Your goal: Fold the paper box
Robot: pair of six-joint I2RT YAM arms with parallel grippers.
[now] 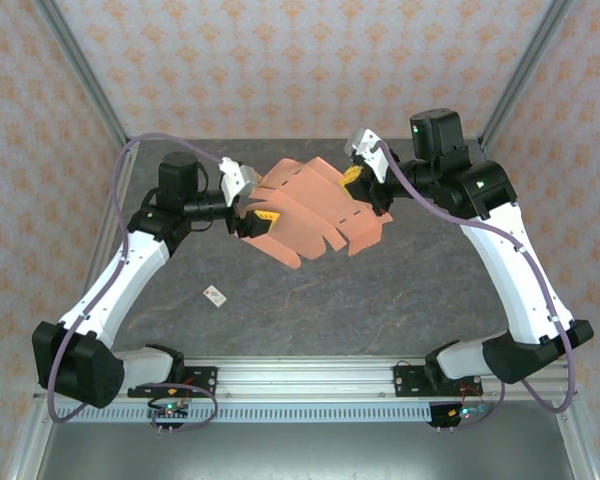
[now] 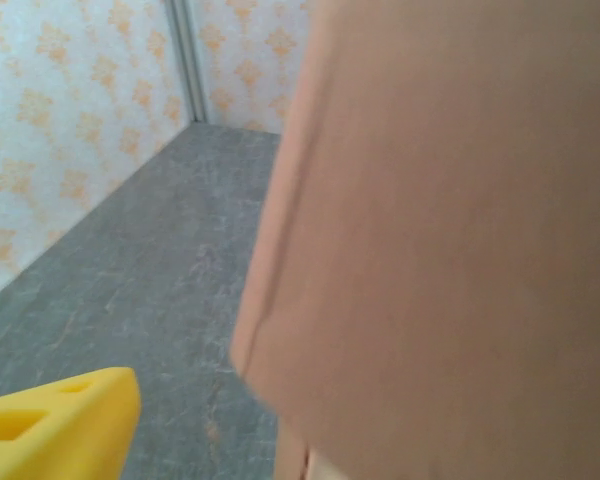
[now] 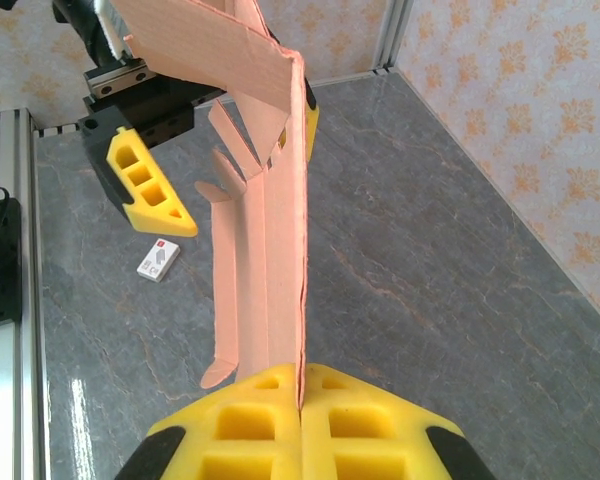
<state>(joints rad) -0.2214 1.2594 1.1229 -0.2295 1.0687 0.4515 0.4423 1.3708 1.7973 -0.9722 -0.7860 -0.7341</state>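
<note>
The paper box (image 1: 315, 205) is a flat salmon-orange die-cut sheet with notched tabs, held in the air over the middle of the table. My right gripper (image 3: 302, 385) is shut on its near edge (image 3: 302, 330), so the sheet (image 3: 270, 250) stands on edge and runs away from that camera. At the sheet's other end my left gripper (image 1: 255, 205) is open. One of its yellow fingers (image 3: 148, 185) stands clear to the left of the sheet, the other (image 3: 311, 120) lies against its right side. In the left wrist view the sheet (image 2: 450, 230) is blurred and close, beside one yellow fingertip (image 2: 60, 425).
A tiny white tag with a red mark (image 1: 215, 295) lies on the grey table (image 1: 400, 290), below and left of the sheet; it is also in the right wrist view (image 3: 158, 260). Patterned walls enclose the back and sides. The aluminium rail (image 1: 310, 375) with the arm bases runs along the near edge.
</note>
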